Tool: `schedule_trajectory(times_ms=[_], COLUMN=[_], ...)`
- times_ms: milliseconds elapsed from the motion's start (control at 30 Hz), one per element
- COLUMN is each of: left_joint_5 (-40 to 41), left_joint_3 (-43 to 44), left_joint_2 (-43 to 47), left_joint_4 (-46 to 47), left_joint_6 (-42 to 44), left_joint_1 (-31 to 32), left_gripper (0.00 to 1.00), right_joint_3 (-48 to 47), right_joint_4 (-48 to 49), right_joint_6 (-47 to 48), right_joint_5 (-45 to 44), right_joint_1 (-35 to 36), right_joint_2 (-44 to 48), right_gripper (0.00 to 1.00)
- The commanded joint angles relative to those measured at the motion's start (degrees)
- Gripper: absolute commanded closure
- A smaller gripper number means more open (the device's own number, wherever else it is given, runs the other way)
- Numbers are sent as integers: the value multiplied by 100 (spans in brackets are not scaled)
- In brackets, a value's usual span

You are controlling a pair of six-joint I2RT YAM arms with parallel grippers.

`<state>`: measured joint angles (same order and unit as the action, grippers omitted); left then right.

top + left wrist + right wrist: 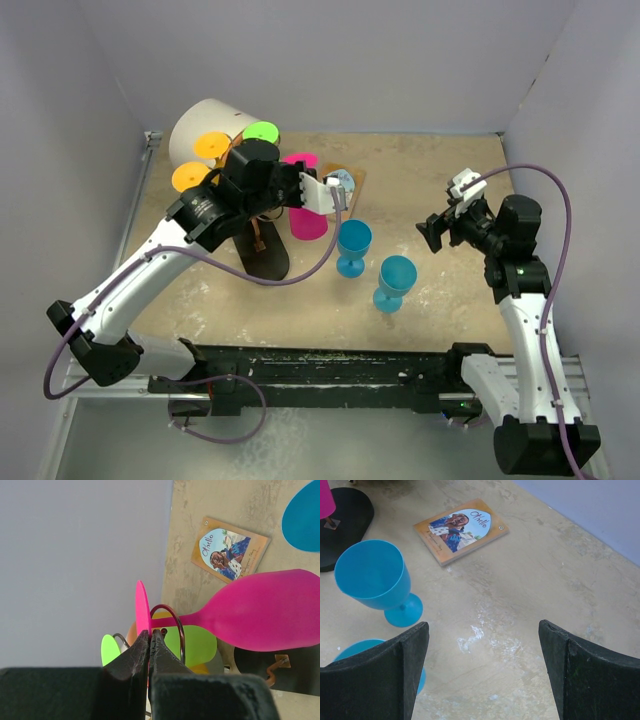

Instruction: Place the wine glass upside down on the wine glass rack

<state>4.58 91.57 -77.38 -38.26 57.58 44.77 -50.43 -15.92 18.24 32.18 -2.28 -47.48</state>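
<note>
I had the top camera looking steeply down on the book (pixel 350 181); both wrist cameras (much nearer, from opposite sides) shared it.

Left arm (pixel 150 268): white link shells, black joint housings, black base block at lower left of the frame. Right arm (pixel 528 325): same finish, with a small green lamp (pixel 520 268) on one joint. A purple cable (pixel 566 215) loops along each arm. White wrist mount (pixel 462 184) on each. Right gripper (pixel 481 625): jaws matte black, broad, round-cornered.
</note>
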Motion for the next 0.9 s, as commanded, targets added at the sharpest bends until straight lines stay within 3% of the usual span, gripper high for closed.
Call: schedule_trajectory(times_ms=[0,533,867], left_joint_5=[101,572,864], left_joint_3=[174,41,-123], left_joint_2=[4,0,39], left_joint_4=[413,603,644], left_joint_6=[-105,-85,20], left_joint_1=[48,58,58], left_gripper=[100,100,100], right_joint_3=[-10,-10,22], right_joint_4=[250,220,183], right_joint_6=[63,63,-51], right_joint_5=[-19,-19,-224], right_joint_1=[-26,-44,-87], right_joint_2=[90,89,159], right_gripper=[7,7,0])
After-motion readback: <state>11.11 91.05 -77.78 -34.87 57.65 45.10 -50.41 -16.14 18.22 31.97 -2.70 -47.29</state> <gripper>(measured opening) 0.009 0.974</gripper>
